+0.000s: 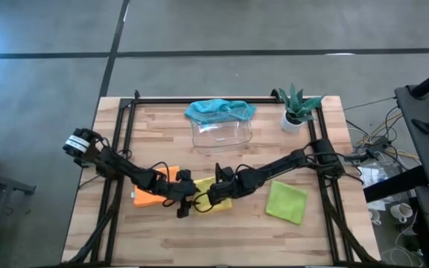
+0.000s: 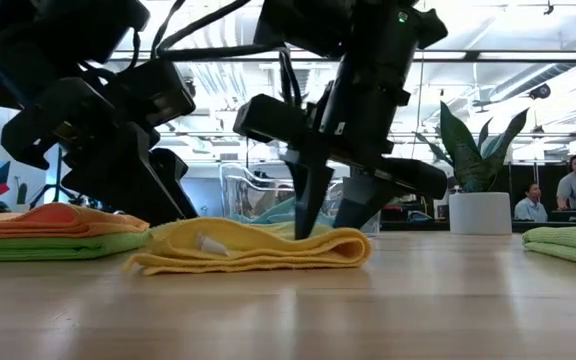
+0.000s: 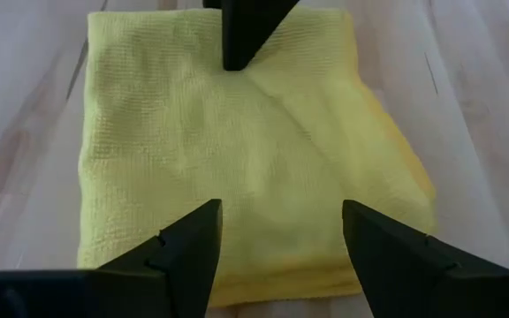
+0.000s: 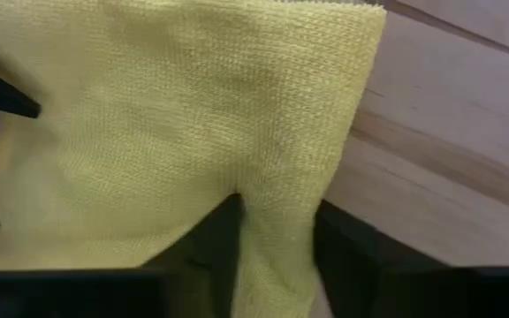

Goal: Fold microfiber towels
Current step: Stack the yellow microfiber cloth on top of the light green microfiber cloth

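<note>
With the yellow towel folded at lower centre of the high view, you see the right gripper pinching its edge and the left gripper open above, with no further fold needed.

The table is lit evenly from above, and shadows under the arms are soft and small. Low down, bright ceiling lights shine behind the arms, so they look almost black. The wood close to that camera is blurry. Up close, the yellow towel is bright and sharp, while the dark fingers look fuzzy.
</note>
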